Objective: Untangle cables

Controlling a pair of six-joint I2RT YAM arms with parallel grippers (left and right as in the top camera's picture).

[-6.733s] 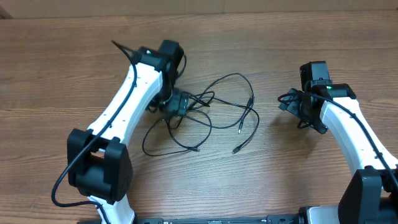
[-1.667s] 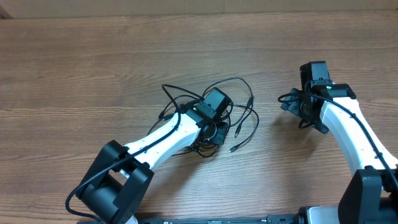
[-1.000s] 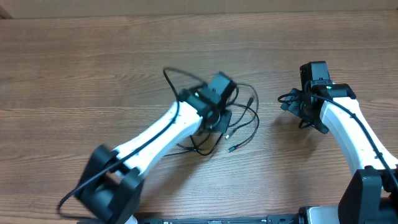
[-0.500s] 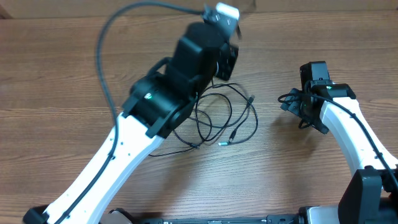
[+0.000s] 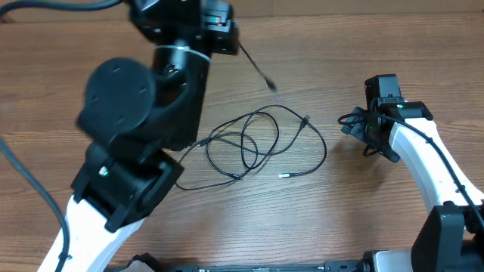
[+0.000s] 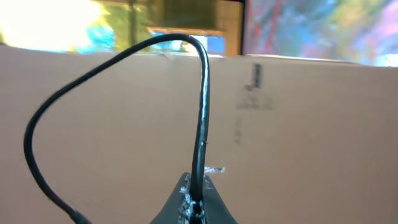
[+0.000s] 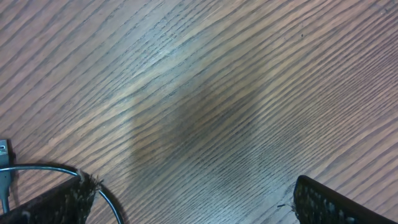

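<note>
My left gripper [image 5: 227, 30] is raised high over the table's back left, close under the overhead camera. In the left wrist view its jaws [image 6: 196, 202] are shut on a thin black cable [image 6: 202, 93] that arches up and falls away to the left. Overhead, that cable [image 5: 261, 72] hangs free with its end in the air. The other cables [image 5: 249, 143] lie in loose overlapping loops mid-table, a silver-tipped plug [image 5: 283, 175] at the front. My right gripper [image 5: 354, 128] rests low to their right, open [image 7: 196, 205], nothing between its fingers. A cable loop [image 7: 37, 168] passes by its left finger [image 7: 62, 202].
The raised left arm [image 5: 144, 143] hides much of the table's left half from above. A cardboard wall [image 6: 298, 124] stands behind the wooden table [image 5: 363, 53]. The right arm [image 5: 423, 159] lies along the right edge.
My left arm has climbed further up and left with its cable, whose end now swings off the table. The loops on the table have spread out. The right arm has stayed put.
</note>
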